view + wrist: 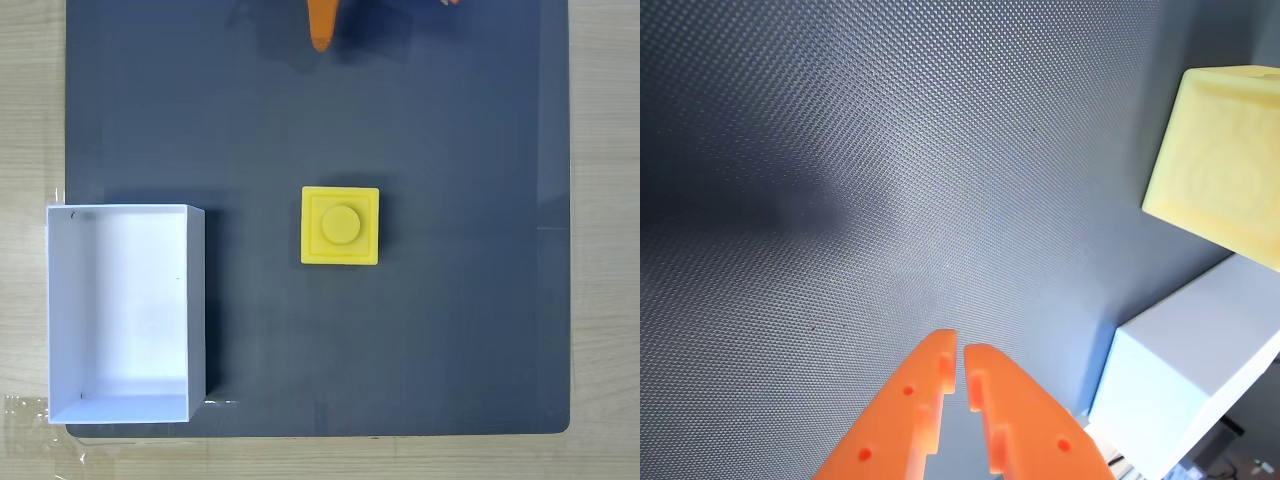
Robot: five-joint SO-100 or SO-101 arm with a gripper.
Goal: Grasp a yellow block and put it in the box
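Approaching with the jaws pressed together as they are now is your main risk: in the wrist view the orange gripper (961,348) shows its two fingers nearly touching, holding nothing, so unless you spread them before descending, the tips would likely strike the yellow block (340,226) on top or shove it across the dark mat (450,150) instead of straddling it. Note that in the fixed view the gripper sits at the top edge of the frame, well apart from the block, which lies near the middle of the surface with its studded face up; the approach is long, and a slight misalignment could leave one finger landing on the raised round stud rather than beside a wall. The block's sides look square to the mat edges, so your wrist angle should match them, otherwise you may pinch across corners and the cube could twist out. A second hazard is the box (196,300): it stands open-topped at the left of the fixed view, near the block but not touching it, with thin white walls; judged from that, a low carry could clip the near wall and push the box. Recording the block itself: bright yellow plastic, a cube, round stud inside a square raised border on top, faint embossed marks visible on one side face in the wrist view (1225,165), surfaces smooth and slightly glossy, probably rigid and light.
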